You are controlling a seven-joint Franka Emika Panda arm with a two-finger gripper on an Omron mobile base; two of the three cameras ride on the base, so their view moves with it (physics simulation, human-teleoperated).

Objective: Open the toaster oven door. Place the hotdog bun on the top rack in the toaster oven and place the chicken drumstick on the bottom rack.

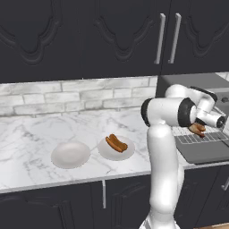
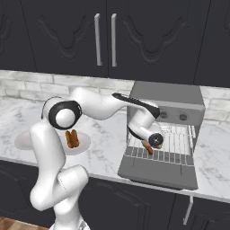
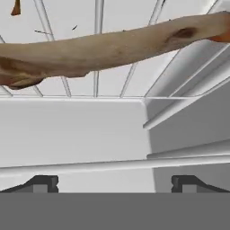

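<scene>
Oven [image 2: 168, 96] sits on the worktop [image 1: 31, 134] against the brick wall, door [image 2: 157, 173] dropped flat and overhanging the worktop's front edge. Rack [image 2: 173, 143] is pulled out over the door.

Claw [image 2: 152, 143] is over the front-left part of the rack, wrist bent down. Hand view: the two tips sit wide apart at 7 and 5 o'clock, nothing between them, so the claw is open. Drumstick [image 3: 108, 49] lies across the rack bars at 12 o'clock from the tips, clear of them. In the right base view it shows as a brown piece [image 2: 148, 147] just at the claw's 6 o'clock, on the rack; in the left base view it is a brown spot [image 1: 197, 129] under the hand.

Bun [image 1: 116, 143] lies on a plate [image 1: 127, 152] on the worktop, at 9 o'clock from the oven, well apart from it. A second plate [image 1: 70, 154] sits just beside the first, at its 9 o'clock.

Room: open worktop to the left of both plates and between plates and wall. Rack's right half is free of the arm.

Hard to make out: which rack level this is cannot be told. The forearm hides the oven's left wall in the left base view, where the oven is cut off by the frame edge. Drumstick's ends run off the hand view.
</scene>
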